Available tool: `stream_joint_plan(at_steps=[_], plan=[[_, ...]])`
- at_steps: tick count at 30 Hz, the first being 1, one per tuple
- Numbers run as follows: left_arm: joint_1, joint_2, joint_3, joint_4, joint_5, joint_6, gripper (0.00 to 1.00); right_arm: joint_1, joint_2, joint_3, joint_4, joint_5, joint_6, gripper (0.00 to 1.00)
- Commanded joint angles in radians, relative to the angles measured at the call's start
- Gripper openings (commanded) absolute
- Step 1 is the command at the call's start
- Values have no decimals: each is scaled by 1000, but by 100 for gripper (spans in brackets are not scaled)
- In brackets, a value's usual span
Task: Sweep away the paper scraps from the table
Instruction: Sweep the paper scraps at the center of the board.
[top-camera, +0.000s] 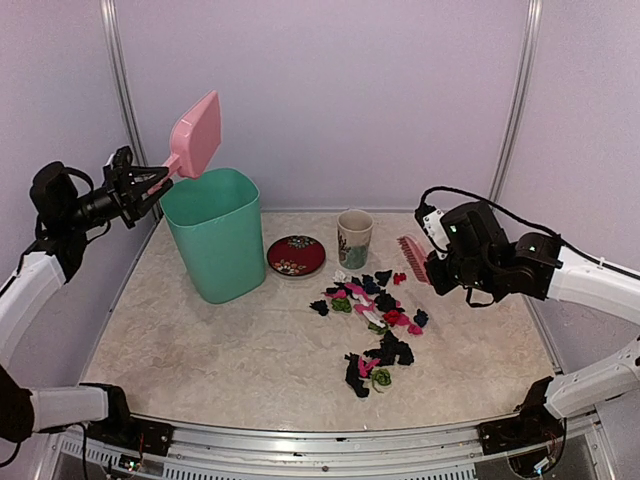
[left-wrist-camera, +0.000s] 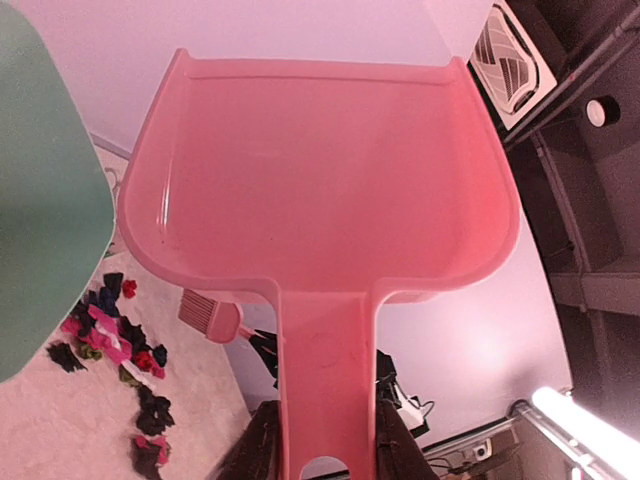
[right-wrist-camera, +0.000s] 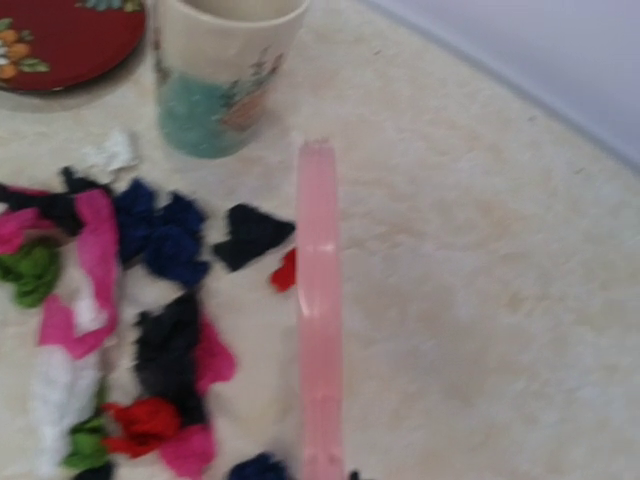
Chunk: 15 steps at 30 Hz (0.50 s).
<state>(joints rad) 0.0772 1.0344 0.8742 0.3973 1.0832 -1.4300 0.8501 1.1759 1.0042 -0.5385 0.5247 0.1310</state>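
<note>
The left gripper (top-camera: 150, 183) clamps narrow jaws on the pink dustpan (top-camera: 195, 135) handle (raised above the green bin (top-camera: 215, 240)); the right gripper (top-camera: 432, 268) pinches the pink brush (top-camera: 411, 256) right of the paper scraps (top-camera: 372, 312).

Right wrist view is soft all over: paper scraps (right-wrist-camera: 170, 240) read as colour blobs, edges unreadable. Brush (right-wrist-camera: 318, 300) shows edge-on only, bristles unseen, near end cut by the bottom edge. Cup (right-wrist-camera: 225, 70) rim and plate (right-wrist-camera: 60, 40) are clipped at the top.

Right pincer (top-camera: 438, 262) is buried behind its own wrist housing from above and out of frame at the wrist, so its grip can't be read.

Left wrist: dustpan (left-wrist-camera: 320, 180) blocks much of the wall, and the bin (left-wrist-camera: 40, 200) is cut by the left edge. Left pincer (left-wrist-camera: 325, 440) is clipped at the bottom, with just finger (left-wrist-camera: 262, 445) stubs flanking the handle.

From above, the scraps are too small to count.
</note>
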Motion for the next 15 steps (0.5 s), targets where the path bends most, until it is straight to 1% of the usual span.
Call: stream_joint_plan(at_steps=[1,3,8,11,13,15], plan=[[-84,-7,174,-585,-101,539,0,-46,47,22,93,71,-190,0],[-117,-7,214,-689,-160,627,0,-76,70,7,149,68,-274,0],[-214,-13,279,-867,-333,788,0,-144,132,-36,321,77,-498,0],[-302,-8,316,-946,-462,873,0,-185,180,-49,402,27,-606,0],[-369,0,333,-991,-553,906,0,-211,223,-53,440,-17,-650,0],[-413,6,342,-1026,-633,930,0,-230,266,-50,465,-55,-680,0]])
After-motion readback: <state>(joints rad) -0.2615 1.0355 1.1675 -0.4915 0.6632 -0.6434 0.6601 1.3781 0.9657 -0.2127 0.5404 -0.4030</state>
